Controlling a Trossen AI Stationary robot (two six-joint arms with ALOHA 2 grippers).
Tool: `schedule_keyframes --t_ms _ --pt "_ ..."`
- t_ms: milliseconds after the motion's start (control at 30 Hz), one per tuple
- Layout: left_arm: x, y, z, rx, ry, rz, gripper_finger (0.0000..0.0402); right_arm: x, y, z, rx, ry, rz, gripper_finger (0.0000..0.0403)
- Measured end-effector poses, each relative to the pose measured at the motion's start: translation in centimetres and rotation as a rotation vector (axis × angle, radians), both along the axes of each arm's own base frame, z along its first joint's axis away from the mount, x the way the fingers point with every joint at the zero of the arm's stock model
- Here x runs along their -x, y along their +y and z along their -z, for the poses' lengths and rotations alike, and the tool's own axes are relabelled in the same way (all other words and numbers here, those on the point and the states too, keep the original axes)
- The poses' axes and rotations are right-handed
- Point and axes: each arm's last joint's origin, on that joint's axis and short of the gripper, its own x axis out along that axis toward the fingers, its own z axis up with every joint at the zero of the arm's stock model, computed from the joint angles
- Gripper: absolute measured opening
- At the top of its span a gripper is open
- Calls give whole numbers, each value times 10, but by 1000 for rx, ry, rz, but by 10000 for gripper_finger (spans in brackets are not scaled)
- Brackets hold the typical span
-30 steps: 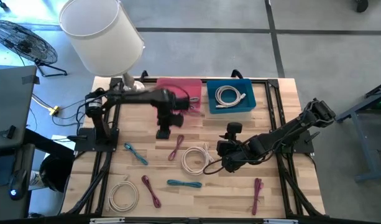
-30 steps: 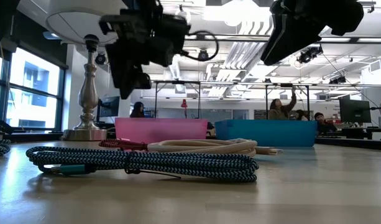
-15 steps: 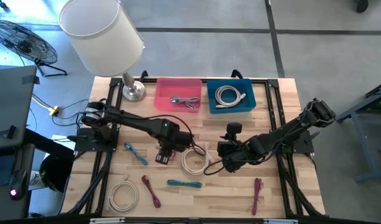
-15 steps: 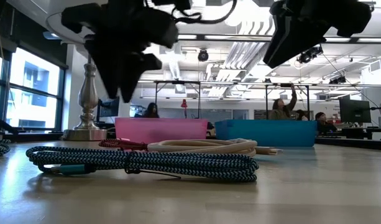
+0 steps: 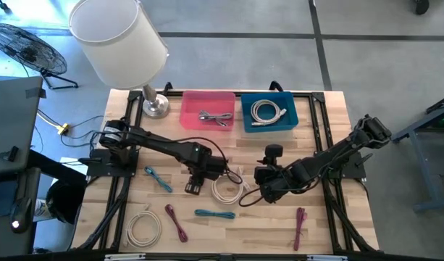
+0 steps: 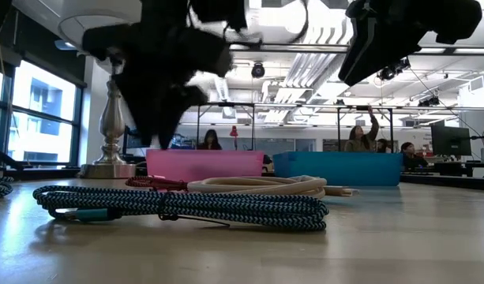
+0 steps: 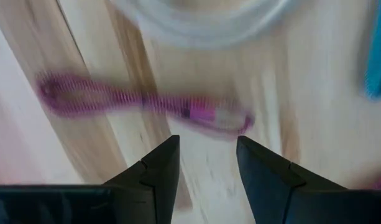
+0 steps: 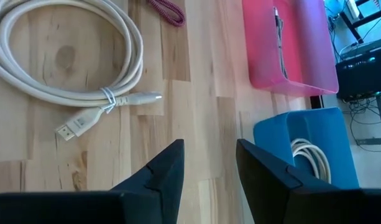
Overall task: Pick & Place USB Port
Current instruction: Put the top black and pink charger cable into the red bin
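Left gripper poised over a magenta cable, both bins already holding one.

In the high view the left gripper (image 7: pixel 206 168) stands parted and empty above the magenta cable (image 7: pixel 146 102), ready to close on it; beyond, the right gripper (image 5: pixel 264 190) waits parted and empty beside the white coil (image 5: pixel 227 187); farthest, the pink bin (image 5: pixel 207 110) and blue bin (image 5: pixel 269 112) sit at upper centre as drop-offs.
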Motion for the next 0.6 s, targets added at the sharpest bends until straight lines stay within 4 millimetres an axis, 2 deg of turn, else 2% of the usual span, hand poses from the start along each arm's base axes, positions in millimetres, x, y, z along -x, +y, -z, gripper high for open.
schedule_keyframes --t_ms 200,333,600 --pt "0 0 5 6 38 -42 156 0 0 0 7 3 1 138" --pt "-5 -1 7 21 7 -152 156 0 0 0 12 6 -4 138" --pt "-14 -3 6 60 -76 -242 156 0 -1 0 20 12 -11 138"
